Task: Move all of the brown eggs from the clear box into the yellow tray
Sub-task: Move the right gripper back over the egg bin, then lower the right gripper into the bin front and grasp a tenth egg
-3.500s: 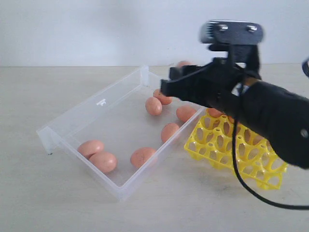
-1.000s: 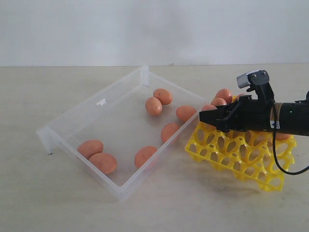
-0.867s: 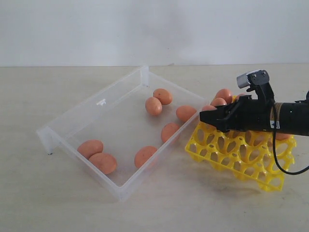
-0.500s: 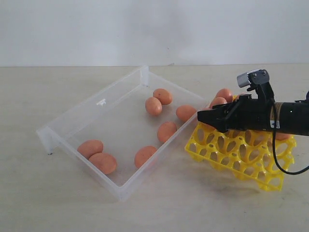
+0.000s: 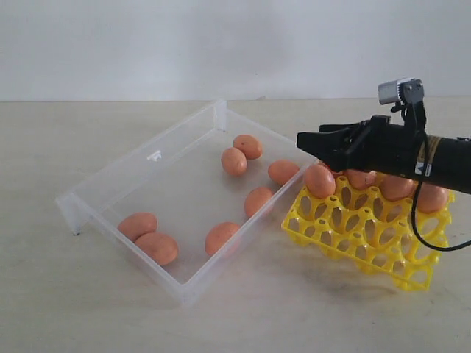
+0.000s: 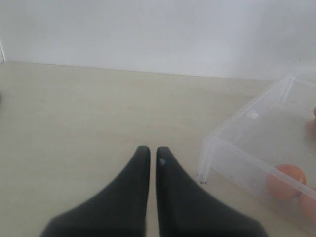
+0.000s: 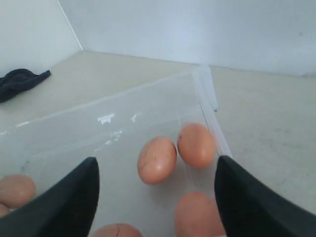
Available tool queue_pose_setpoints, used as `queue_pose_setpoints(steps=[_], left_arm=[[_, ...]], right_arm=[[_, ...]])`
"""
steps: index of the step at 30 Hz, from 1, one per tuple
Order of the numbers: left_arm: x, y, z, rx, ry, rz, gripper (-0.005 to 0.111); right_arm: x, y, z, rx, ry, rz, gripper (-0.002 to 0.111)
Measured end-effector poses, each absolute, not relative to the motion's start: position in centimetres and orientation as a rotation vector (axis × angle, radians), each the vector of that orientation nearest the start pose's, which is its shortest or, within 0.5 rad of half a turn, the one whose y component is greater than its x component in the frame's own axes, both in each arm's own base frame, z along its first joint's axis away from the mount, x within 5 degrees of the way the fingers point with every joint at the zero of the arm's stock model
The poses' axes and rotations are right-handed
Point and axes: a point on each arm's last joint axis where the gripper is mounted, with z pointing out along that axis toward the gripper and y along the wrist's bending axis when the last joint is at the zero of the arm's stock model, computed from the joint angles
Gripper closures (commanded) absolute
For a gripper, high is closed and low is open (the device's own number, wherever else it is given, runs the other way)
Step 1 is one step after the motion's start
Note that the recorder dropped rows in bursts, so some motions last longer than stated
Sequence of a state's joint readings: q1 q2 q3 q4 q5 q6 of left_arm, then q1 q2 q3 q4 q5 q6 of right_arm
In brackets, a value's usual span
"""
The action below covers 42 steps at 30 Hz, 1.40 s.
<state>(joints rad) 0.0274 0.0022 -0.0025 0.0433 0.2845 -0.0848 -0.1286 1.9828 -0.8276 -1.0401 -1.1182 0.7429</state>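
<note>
Lifted off the tray in the last half second, the right gripper (image 5: 305, 141) now hangs above the 10 o'clock corner of the yellow tray (image 5: 368, 243). Its jaws are spread wide with nothing between them, and its wrist view looks straight through the gap into the box. Just beneath the tips, a brown egg (image 5: 319, 180) now sits uncovered in that corner cell. At least three more fill cells toward 3 o'clock, and the arm may hide others.

The clear box (image 5: 176, 191) lies at 9 o'clock of the tray on the tabletop (image 5: 110, 309) and holds seven brown eggs (image 5: 258, 200). Two lie close together at its 12 o'clock end, two near the wall facing the tray, one at 6 o'clock and two at 8 o'clock.

This looks like the end of a release, with the task roughly half done. The next move calls for carrying the open jaws over the box wall and lowering them astride a single egg. The two by the wall are nearest, but the wall leaves a finger little room.

The left gripper (image 6: 149, 150), seen only in its own wrist view, has its fingers pressed nearly together and empty over bare tabletop.
</note>
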Motion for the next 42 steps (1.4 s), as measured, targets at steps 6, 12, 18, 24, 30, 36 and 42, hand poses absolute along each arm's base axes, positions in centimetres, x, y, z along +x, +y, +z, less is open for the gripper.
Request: queue_pose_setpoints(steps=[6,12,18,24,30,36,42], left_arm=[[5.5,0.3,18.8,-0.071,1.766,-0.001,0.103],[5.5,0.3,18.8,-0.071,1.766,-0.001,0.103],[5.5,0.3,18.8,-0.071,1.766,-0.001,0.103],[5.5,0.3,18.8,-0.071,1.766,-0.001,0.103],[5.5,0.3,18.8,-0.071,1.766,-0.001,0.103],[5.5,0.3,18.8,-0.071,1.766,-0.001,0.103],[5.5,0.3,18.8,-0.071,1.766,-0.001,0.103]], right_arm=[[34.2,2.9,19.1,-0.512,1.617,0.735,0.095],[32.0,5.4,22.9,-0.764,1.619,0.65,0.108],[29.6,12.4,25.9,-0.989,1.698,0.372,0.108],[30.2,18.6,27.4,-0.928,1.835,-0.076,0.108],[32.8,22.2,27.0,-0.956,2.137,-0.048,0.108],[32.3,26.2,26.3,-1.691,2.309,0.276,0.108],[34.4,29.1,26.1,-1.883,1.937,0.367,0.108]])
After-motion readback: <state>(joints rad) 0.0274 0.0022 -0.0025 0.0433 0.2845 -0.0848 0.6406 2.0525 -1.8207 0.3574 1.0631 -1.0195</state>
